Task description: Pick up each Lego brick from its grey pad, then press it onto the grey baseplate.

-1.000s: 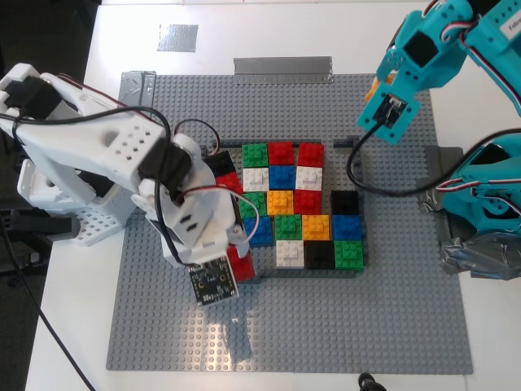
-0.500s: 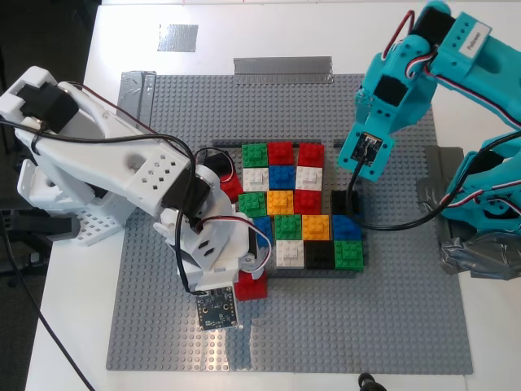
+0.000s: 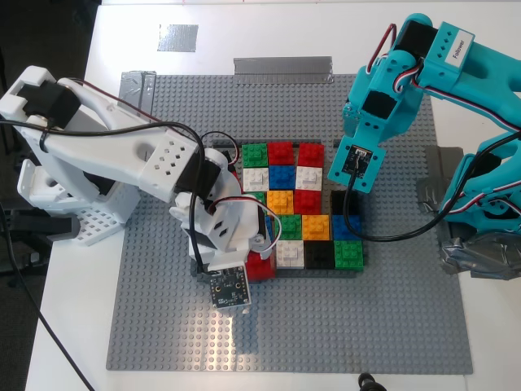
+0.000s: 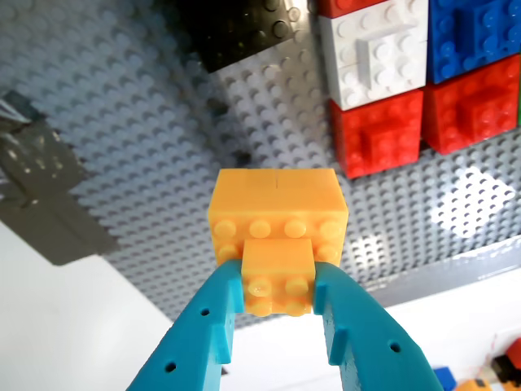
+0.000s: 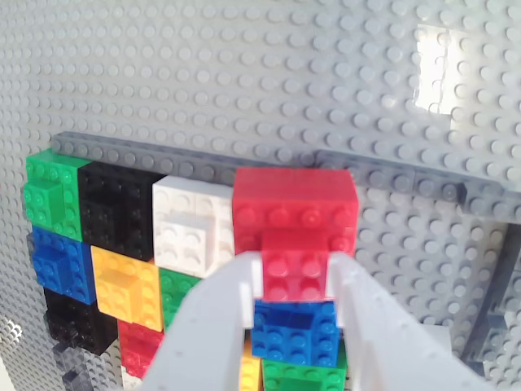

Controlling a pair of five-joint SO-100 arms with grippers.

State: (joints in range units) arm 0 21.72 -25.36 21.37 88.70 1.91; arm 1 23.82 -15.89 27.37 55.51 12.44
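Observation:
My first gripper (image 4: 279, 281), teal, is shut on the orange Lego brick (image 4: 277, 213). It holds the brick over bare studs beside red bricks. In the exterior view this gripper (image 3: 352, 167) hangs over the right side of the brick mosaic and hides the orange brick. My second gripper (image 5: 295, 277), white, is shut on the red Lego brick (image 5: 295, 216). The red brick (image 3: 262, 265) is at the mosaic's front left corner, beside a white brick; I cannot tell whether it touches the grey baseplate (image 3: 366, 326). One small grey square pad (image 3: 177, 37) lies on the table at the back left. The other pad is out of view.
A mosaic of coloured bricks (image 3: 297, 204) partly fills the low dark-grey frame (image 3: 326, 274). A long silvery tape strip (image 3: 282, 67) and tape patches (image 3: 435, 195) hold the plate's edges. The white arm's perforated base (image 3: 81, 224) stands at the exterior view's left. Black cables hang from both arms.
The second gripper has carried the red brick toward the exterior view's right, up to the mosaic's corner. The first gripper has come down and leftward from the back right to over the mosaic.

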